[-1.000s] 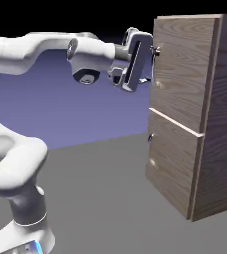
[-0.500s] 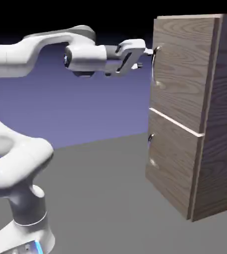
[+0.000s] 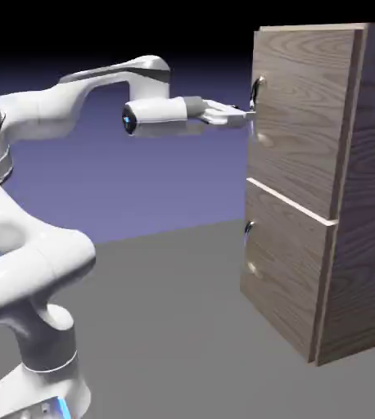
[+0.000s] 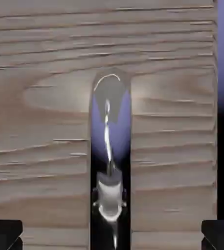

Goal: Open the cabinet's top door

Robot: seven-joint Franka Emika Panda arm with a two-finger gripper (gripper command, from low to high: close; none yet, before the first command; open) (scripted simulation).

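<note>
Grey table: open gripper (image 3: 241,115) jaws flank, maybe touching, top door (image 3: 301,114) handle (image 4: 110,156).

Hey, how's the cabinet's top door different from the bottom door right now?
The top door is the taller panel; the bottom door is shorter. The top door carries a long curved silver bar handle, while the bottom door has a similar, slightly shorter one. The open gripper sits at the top door's handle; nothing is near the bottom one. Both are closed, in matching light-brown wood grain.
</note>
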